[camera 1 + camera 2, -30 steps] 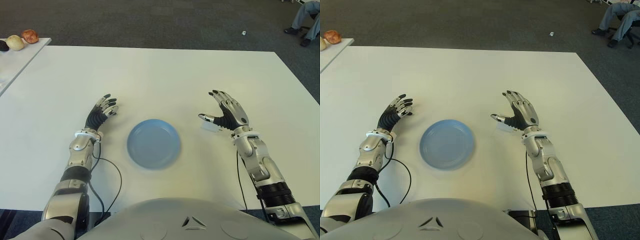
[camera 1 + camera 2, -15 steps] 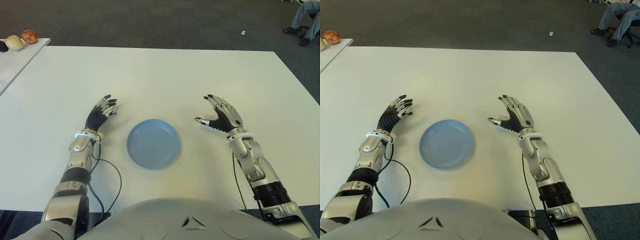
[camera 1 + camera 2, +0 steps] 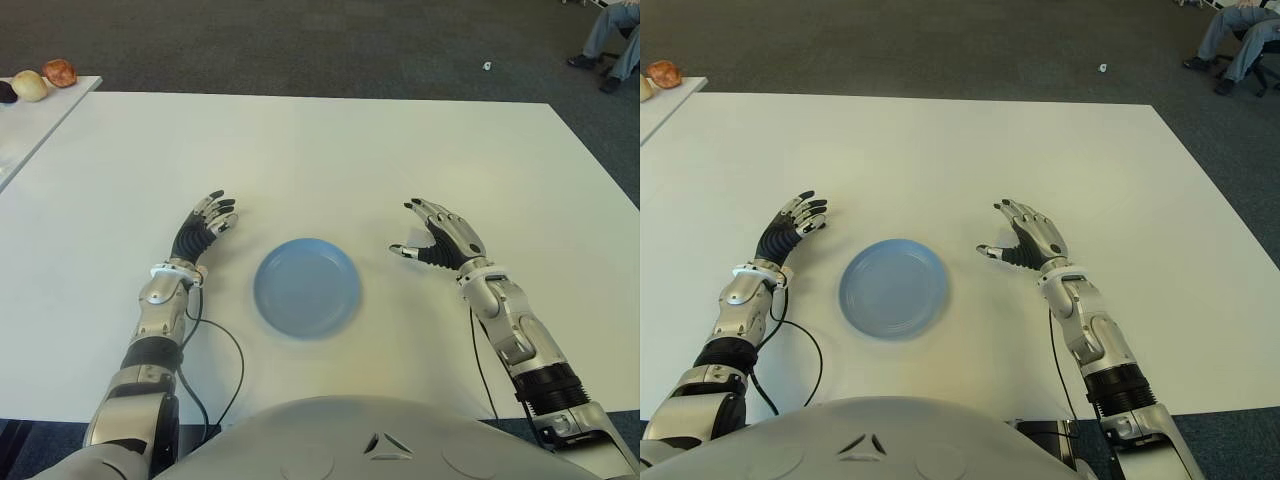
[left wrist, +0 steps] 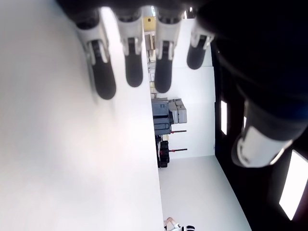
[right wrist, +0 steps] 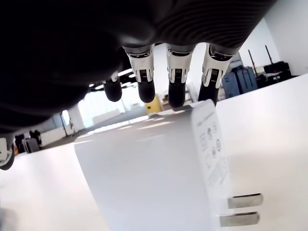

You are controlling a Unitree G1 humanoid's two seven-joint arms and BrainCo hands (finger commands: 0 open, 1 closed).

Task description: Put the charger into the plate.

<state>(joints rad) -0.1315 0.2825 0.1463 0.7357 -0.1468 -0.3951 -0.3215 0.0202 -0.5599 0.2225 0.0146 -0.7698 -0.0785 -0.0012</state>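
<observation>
White table (image 3: pixel 320 150), grey carpet (image 3: pixel 300 45), side table with rounded items (image 3: pixel 42 80), seated person's legs (image 3: pixel 610 40)

two head eyes down onto one shared table (image 3: pixel 320 150); wrist cameras close under each palm

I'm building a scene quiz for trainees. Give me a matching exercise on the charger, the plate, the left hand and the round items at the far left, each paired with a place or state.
Things:
1. charger
2. plate
3. left hand
4. round items

Places or states:
A. blue, on the table between the two hands
B. white, prongs showing, under the open right hand
C. on the side table at the far left
D. open, fingers extended, left of the plate

Pairs: 1-B, 2-A, 3-D, 4-C
</observation>
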